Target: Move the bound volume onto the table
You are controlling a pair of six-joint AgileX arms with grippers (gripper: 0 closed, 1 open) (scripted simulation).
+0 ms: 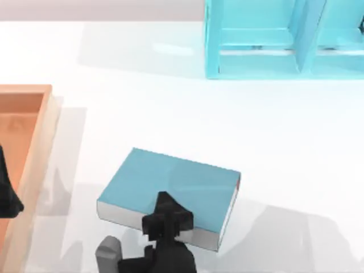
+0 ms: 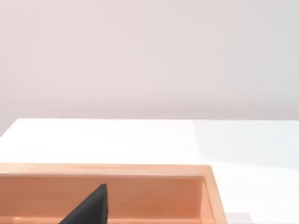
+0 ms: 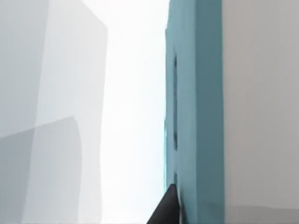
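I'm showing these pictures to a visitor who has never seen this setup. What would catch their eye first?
First, the teal-blue bound volume held up off the white table, near the front middle, with the right tool closed over its near edge. Next, the cyan shelf unit at the back right, and the orange-brown tray at the table's left edge, where the left arm's tool hangs parked over it.

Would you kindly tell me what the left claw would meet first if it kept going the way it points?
Probably the wooden tray's far wall: the left claw points at it; depth is unclear.
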